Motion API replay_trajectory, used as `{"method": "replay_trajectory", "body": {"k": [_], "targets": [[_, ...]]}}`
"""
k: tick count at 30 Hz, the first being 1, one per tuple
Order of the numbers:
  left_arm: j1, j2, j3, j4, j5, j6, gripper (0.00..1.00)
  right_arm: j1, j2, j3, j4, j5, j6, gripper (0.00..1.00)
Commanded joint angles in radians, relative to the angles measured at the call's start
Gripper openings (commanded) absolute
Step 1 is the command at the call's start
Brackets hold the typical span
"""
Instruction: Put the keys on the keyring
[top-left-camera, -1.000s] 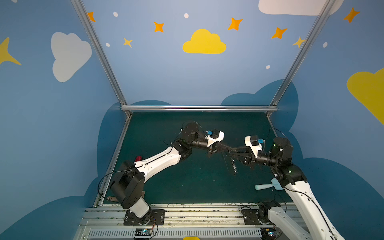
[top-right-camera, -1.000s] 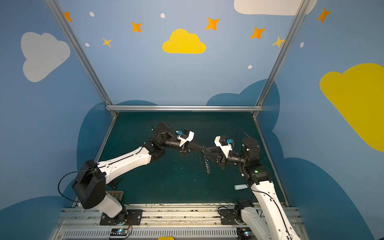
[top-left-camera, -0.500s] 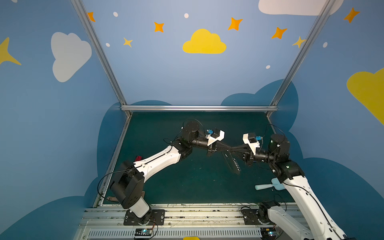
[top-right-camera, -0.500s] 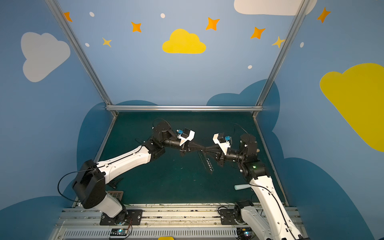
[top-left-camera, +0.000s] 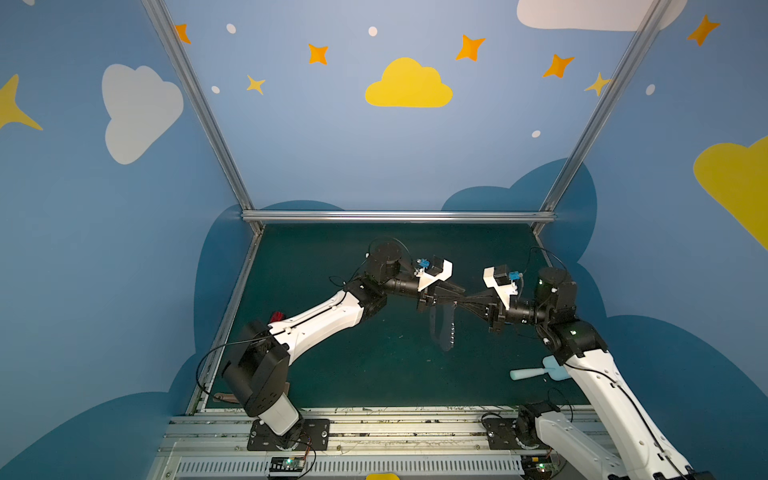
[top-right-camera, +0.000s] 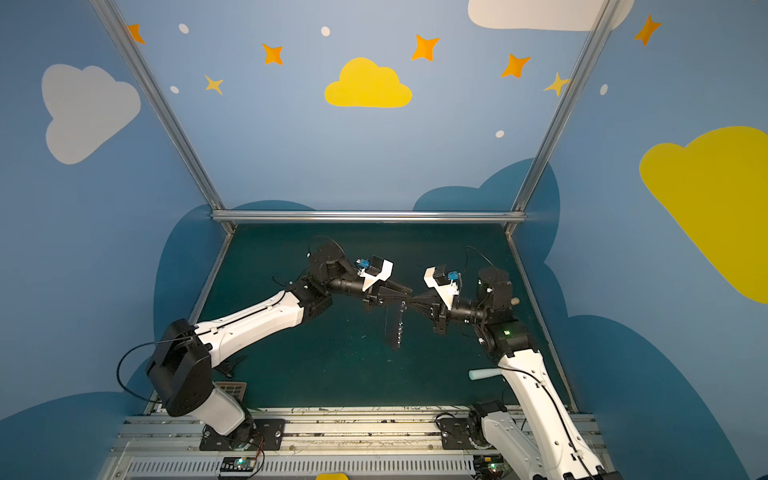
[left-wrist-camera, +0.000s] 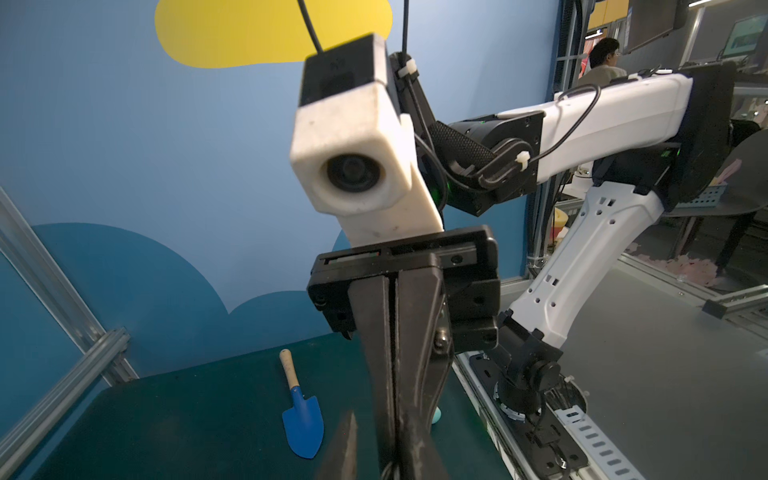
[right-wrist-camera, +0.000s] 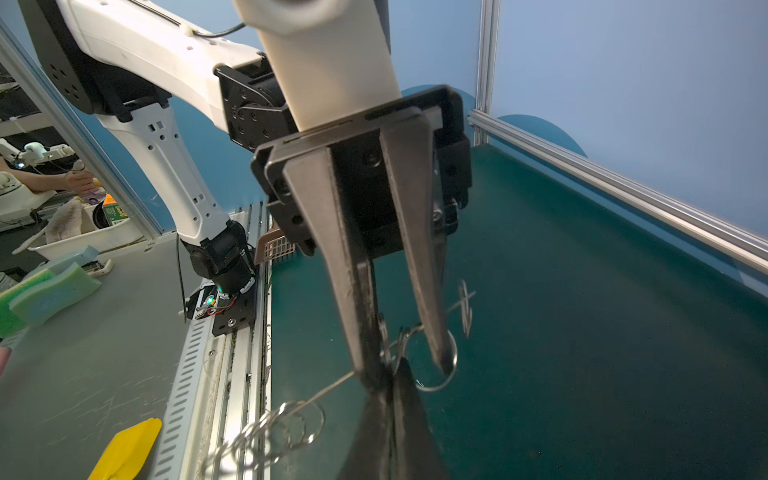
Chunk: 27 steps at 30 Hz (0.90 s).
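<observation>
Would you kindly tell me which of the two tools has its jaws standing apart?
The left tool: its fingers are spread, whereas the right tool has its fingers closed together on the keyring.

We look down from high at the front in both top views, side by side and facing the back wall (top-left-camera: 395, 166). Both take in the whole green table (top-left-camera: 374, 374), with the left arm (top-left-camera: 324, 322) at lower left of the frame and the right arm (top-left-camera: 602, 386) at lower right. Our left wrist view rides its arm and looks close up at the right gripper (left-wrist-camera: 395, 457). Our right wrist view faces back, just as near, at the left gripper (right-wrist-camera: 409, 370). The keyring (top-left-camera: 442, 328) shows in both top views and, edge-on, in the right wrist view.
</observation>
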Motion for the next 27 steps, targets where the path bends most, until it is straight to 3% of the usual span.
{"method": "replay_trajectory", "body": {"k": [1,3,6,13,16,20,22,24,27], "targets": [[-0.004,0.002,0.011,-0.012,-0.076,0.014,0.46,0.011,0.008,0.048,-0.014,0.014,0.032,0.00],[-0.003,-0.015,-0.006,0.000,-0.124,0.016,0.61,0.011,0.023,0.066,-0.048,0.052,0.051,0.00],[0.005,-0.051,-0.027,-0.017,-0.199,0.024,0.69,0.011,0.050,0.093,-0.098,0.082,0.067,0.00],[0.002,-0.168,-0.081,-0.187,-0.393,0.080,0.69,0.012,0.086,0.136,-0.177,0.147,0.070,0.00],[-0.003,-0.202,-0.078,-0.287,-0.417,0.122,0.59,0.016,0.099,0.156,-0.219,0.160,0.050,0.00],[-0.016,-0.199,-0.019,-0.470,-0.398,0.224,0.35,0.029,0.123,0.215,-0.320,0.199,0.001,0.00],[-0.020,-0.181,0.017,-0.544,-0.402,0.269,0.33,0.039,0.134,0.246,-0.371,0.218,-0.027,0.00],[-0.023,-0.155,0.060,-0.598,-0.392,0.305,0.23,0.050,0.147,0.276,-0.421,0.240,-0.054,0.00],[-0.026,-0.118,0.121,-0.661,-0.380,0.336,0.22,0.065,0.161,0.307,-0.469,0.254,-0.065,0.00]]}}
